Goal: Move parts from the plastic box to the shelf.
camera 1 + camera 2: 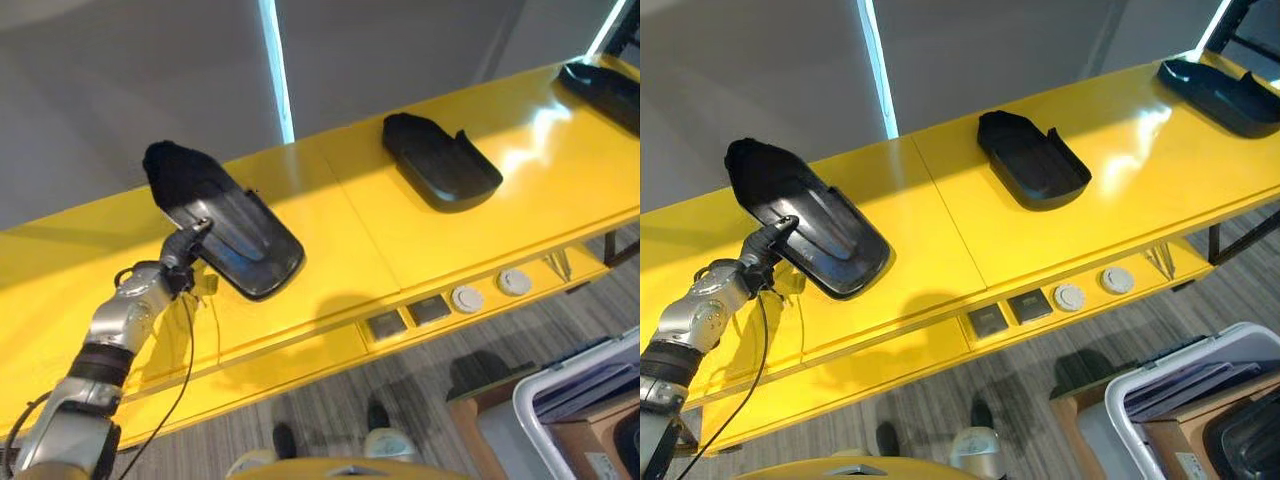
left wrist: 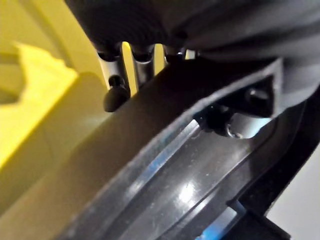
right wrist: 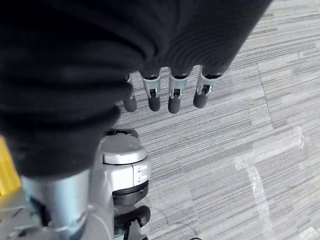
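Observation:
A long black plastic part point(image 1: 228, 232) is held at an angle above the left end of the yellow shelf point(image 1: 360, 250), its near edge jutting past my left hand point(image 1: 180, 252). That hand is shut on the part's near rim, with fingers point(image 2: 116, 95) under the edge and the thumb on top. A second black part point(image 1: 440, 160) rests mid-shelf and a third point(image 1: 605, 90) at the far right end. My right hand point(image 3: 170, 95) hangs over the grey floor with relaxed, straight fingers, holding nothing. The plastic box point(image 1: 1200, 400) stands on the floor at the lower right.
Round and square fittings point(image 1: 467, 298) sit in the shelf's front ledge. A cardboard box point(image 1: 600, 440) stands beside the plastic box. A grey wall runs behind the shelf. Bare yellow surface lies between the left and middle parts.

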